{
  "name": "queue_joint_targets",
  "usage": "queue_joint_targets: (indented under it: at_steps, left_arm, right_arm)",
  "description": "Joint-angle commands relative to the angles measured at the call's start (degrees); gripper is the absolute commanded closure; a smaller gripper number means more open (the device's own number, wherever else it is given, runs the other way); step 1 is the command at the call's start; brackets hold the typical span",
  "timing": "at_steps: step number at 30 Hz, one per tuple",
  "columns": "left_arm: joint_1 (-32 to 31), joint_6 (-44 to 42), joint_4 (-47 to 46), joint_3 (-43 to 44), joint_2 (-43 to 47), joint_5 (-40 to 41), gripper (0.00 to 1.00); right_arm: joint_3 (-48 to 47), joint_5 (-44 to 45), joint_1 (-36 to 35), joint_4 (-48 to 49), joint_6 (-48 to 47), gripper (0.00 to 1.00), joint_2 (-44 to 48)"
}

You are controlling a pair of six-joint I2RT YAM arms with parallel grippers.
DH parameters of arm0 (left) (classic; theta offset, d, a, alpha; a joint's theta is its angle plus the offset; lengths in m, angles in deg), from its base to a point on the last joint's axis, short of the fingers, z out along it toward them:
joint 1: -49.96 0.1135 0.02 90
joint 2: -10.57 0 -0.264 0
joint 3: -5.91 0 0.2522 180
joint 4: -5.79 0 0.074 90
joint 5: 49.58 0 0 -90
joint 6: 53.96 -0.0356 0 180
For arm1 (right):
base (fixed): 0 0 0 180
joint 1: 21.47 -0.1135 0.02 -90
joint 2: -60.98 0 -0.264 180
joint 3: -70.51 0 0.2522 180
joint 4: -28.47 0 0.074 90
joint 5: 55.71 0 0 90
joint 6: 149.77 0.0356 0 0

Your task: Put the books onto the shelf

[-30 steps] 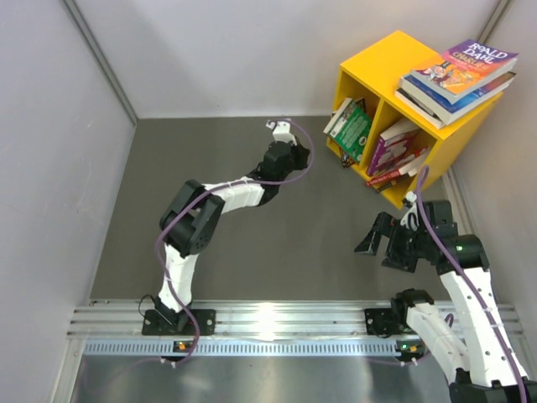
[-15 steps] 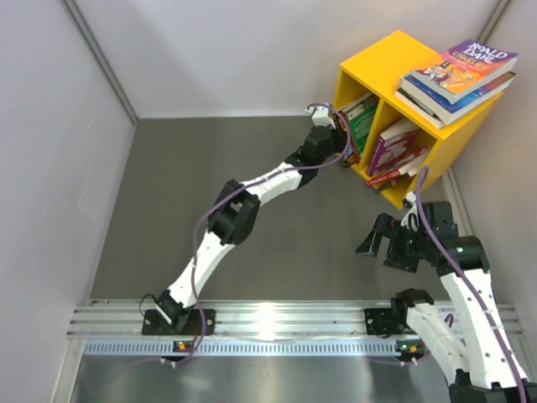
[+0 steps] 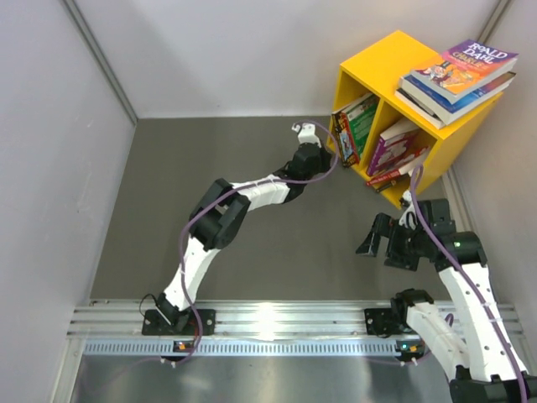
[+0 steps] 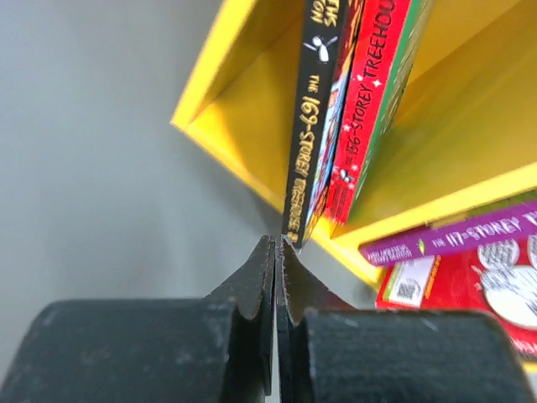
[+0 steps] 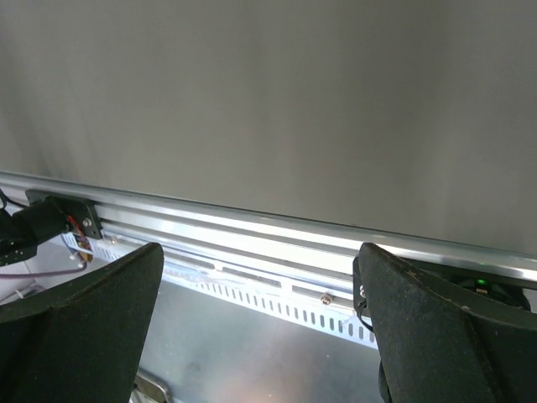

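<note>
Now L jaws shut, tips [image 4: 262, 264] just beside black book [image 4: 306, 143] in shelf [image 4: 243, 109]; R jaws wide, empty.

Shelf [image 3: 369, 63] sits far right on tabletop [image 3: 218, 151]. Book stack [image 3: 460, 74] on top. Upright books [image 3: 352, 126] in left compartment; apparently leaning books [image 3: 394, 151] in right. Left pincer [image 4: 277, 241] just before upright books.
</note>
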Motion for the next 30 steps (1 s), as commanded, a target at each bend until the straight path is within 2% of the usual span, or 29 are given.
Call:
queue_joint_targets:
  at_steps: [1,5,9,18,22,25,30]
  left_arm:
    - [0.24,-0.25,-9.84,-6.6,11.56,2.66,1.0]
    - [0.24,0.45,-7.56,-8.73,12.02,1.27,1.0]
    - [-0.19,2.22,-6.95,-7.33,8.08,0.38,1.0]
    - [-0.81,4.59,-0.8,10.42,-6.51,0.03,1.0]
    - [-0.9,4.41,4.29,24.01,-12.94,1.17,1.0]
    - [-0.9,4.33,4.75,29.22,-16.72,1.96,1.0]
    - [-0.81,5.29,2.37,30.21,-18.84,2.93,1.0]
  right_arm:
    - [-1.72,-0.21,0.92,1.36,-1.3,0.0,-0.66]
    - [-0.4,-1.0,0.83,2.59,-1.39,0.0,-1.02]
    - [0.04,-1.26,0.92,2.6,-1.39,0.0,-0.76]
    - [-2.06,1.37,0.83,-1.79,-2.79,0.0,1.44]
    - [-2.86,2.34,0.92,-3.55,-3.67,0.0,1.88]
    - [-3.3,3.04,0.83,-4.34,-4.2,0.0,1.97]
    - [-3.47,3.48,1.01,-4.96,-5.08,0.0,1.88]
